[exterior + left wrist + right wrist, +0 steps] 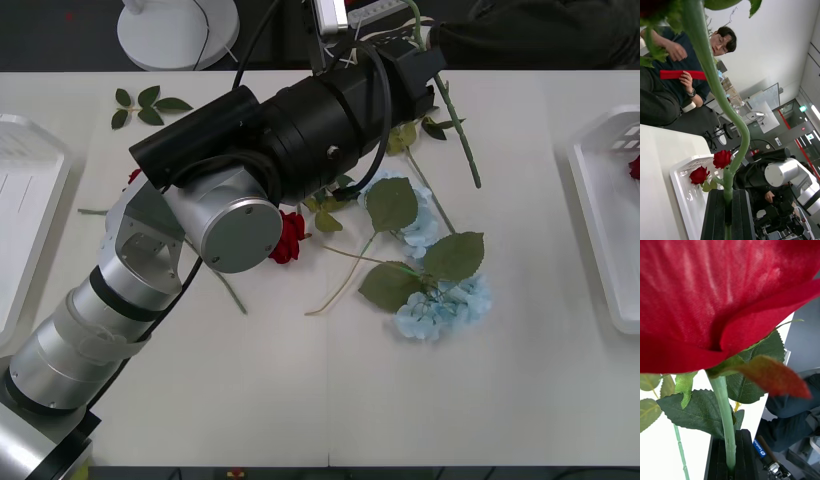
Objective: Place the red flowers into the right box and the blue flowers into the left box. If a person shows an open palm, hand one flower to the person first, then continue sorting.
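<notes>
Front view: left gripper at white table's far edge, clamped on rose stem; blue flowers beside it. Right gripper pinches rose. Office behind.

Bright, even light; soft shadows.

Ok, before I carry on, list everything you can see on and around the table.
red flowers: at least five, red; one in each gripper, one on the table beside the left arm, two in the right box
blue flowers: two, pale blue; table centre
leaf sprig: one, green; table's far left
left box: one, white; left edge
right box: one, white; right edge
table: one, white
left gripper: black fingers, shut on a rose stem, far edge of table
right gripper: black fingers, shut on a rose stem
</notes>
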Available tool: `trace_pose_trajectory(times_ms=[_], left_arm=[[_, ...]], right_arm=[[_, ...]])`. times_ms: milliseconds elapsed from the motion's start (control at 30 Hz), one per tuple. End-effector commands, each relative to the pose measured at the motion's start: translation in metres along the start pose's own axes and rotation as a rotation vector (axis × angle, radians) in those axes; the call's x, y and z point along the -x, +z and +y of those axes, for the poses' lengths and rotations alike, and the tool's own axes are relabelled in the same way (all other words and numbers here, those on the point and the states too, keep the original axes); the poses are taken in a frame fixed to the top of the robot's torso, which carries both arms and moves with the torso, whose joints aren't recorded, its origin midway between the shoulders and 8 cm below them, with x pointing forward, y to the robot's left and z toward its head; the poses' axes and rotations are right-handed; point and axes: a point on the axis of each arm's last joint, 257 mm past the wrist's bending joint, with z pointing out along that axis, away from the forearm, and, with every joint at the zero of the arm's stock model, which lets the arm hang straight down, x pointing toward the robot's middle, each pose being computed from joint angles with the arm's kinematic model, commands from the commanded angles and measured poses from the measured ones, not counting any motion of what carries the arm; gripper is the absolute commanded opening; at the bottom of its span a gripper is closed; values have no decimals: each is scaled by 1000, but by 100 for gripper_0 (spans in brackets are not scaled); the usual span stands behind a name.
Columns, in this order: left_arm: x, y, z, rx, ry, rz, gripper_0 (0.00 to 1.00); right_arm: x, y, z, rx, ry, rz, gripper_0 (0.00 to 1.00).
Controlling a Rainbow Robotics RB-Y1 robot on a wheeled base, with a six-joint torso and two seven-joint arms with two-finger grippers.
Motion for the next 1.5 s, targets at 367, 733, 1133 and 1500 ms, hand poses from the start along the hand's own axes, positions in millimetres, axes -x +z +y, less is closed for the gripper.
trace_pose_trajectory(times_ms=[367, 733, 1133, 1500], left_arm=[[7, 12, -38, -75, 60, -17, 0], [7, 12, -38, -75, 60, -17, 0], [7, 12, -38, -75, 60, -17, 0], [7, 12, -38, -75, 60, -17, 0]], right_arm=[[-11, 23, 28, 18, 48, 15, 6], [-2, 11, 16, 37, 66, -12, 76], [35, -66, 37, 327, 155, -87, 95], [61, -185, 148, 745, -69, -132, 100]])
